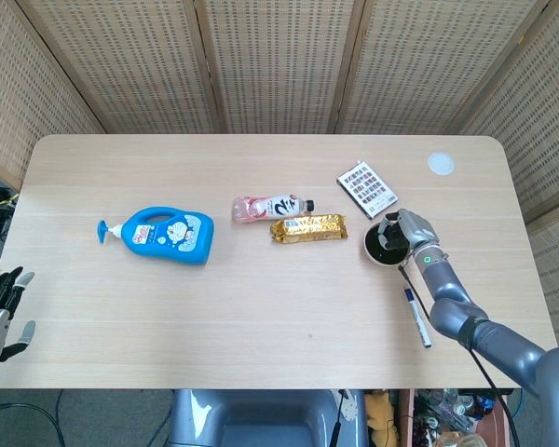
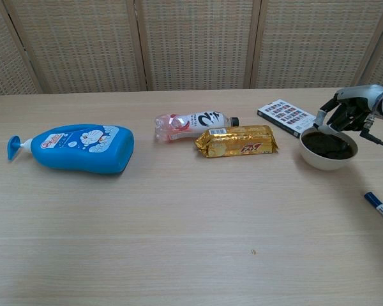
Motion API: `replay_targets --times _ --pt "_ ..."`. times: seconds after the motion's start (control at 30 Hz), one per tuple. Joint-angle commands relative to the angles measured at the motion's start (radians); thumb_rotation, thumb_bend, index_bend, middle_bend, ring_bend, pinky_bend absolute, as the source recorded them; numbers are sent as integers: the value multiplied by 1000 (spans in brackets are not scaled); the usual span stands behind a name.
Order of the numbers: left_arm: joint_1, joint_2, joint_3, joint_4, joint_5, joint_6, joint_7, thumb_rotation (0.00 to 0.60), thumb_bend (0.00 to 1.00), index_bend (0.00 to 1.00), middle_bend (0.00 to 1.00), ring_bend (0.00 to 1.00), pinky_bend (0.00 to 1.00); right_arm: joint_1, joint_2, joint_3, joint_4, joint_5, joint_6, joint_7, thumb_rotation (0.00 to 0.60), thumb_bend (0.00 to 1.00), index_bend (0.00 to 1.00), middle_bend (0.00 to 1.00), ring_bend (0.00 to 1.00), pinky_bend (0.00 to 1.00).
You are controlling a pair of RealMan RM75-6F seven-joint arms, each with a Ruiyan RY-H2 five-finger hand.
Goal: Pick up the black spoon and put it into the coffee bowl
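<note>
My left hand [image 1: 0,303] sits at the lower left of the head view, off the near left corner of the surface [image 1: 261,307], fingers apart and holding nothing. Left of centre a blue pump bottle [image 1: 163,235] lies on its side, nozzle pointing at the left edge, with bare wood all round it. Near the middle a pink drink bottle [image 1: 270,208] lies flat, and a gold snack pack [image 1: 307,228] lies just in front of it, the two nearly touching. The whole near half of the surface in front of them is open.

Right of centre a patterned card box [image 1: 367,188] lies at a slant, and just in front of it stands the coffee bowl [image 1: 370,251], dark inside. My right hand [image 1: 410,233] is at the bowl's far right rim, fingers [image 2: 337,118] curled down over the edge. I cannot tell whether they grip anything, and I cannot make out the black spoon against the dark inside of the bowl. A blue-capped pen [image 1: 416,317] lies near the front edge under my right forearm. A white disc [image 1: 440,164] sits by the far right corner.
</note>
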Motion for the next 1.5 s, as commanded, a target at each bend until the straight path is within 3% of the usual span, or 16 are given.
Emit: replay_targets --times 0.03,0.23,0.43,0.67,0.73,0.83,1.0,1.13,1.27,1.5 --pt "2 1 2 0 0 1 -1 600 466 0 0 0 0 -3 7 0 -8 -7 1 -2 600 327 586 894 887 1000" --pt "2 2 2 -3 2 3 -1 600 466 0 0 0 0 -9 20 -2 -27 -20 14 -10 600 127 472 894 887 1000" --pt "2 4 1 -7 5 6 -1 600 466 0 0 0 0 -21 40 7 -56 -23 38 -7 600 44 422 893 887 1000" --pt "4 7 0 -9 5 11 -1 600 466 0 0 0 0 -60 96 42 -154 -75 112 30 600 50 422 835 886 1000" --pt "5 8 0 -9 5 12 -2 600 466 0 0 0 0 -78 115 55 -195 -90 142 48 600 119 432 793 875 1000" --pt "6 8 -1 -11 4 16 -1 600 466 0 0 0 0 -128 154 76 -289 -126 249 70 600 237 467 718 796 1000" --pt "8 10 -3 -15 4 21 1 600 467 0 0 0 0 -200 196 71 -409 -195 404 64 600 272 476 610 637 990" --pt "9 15 -8 -23 6 32 2 600 466 0 0 0 0 -283 202 27 -473 -307 633 -22 600 272 476 544 540 894" --pt "11 17 -10 -33 12 43 8 600 466 0 0 0 0 -335 202 -8 -507 -394 759 -77 600 272 476 489 468 797" --pt "23 16 -4 -47 33 73 8 600 467 0 0 0 0 -430 213 -87 -578 -535 931 -190 600 272 466 350 275 511"
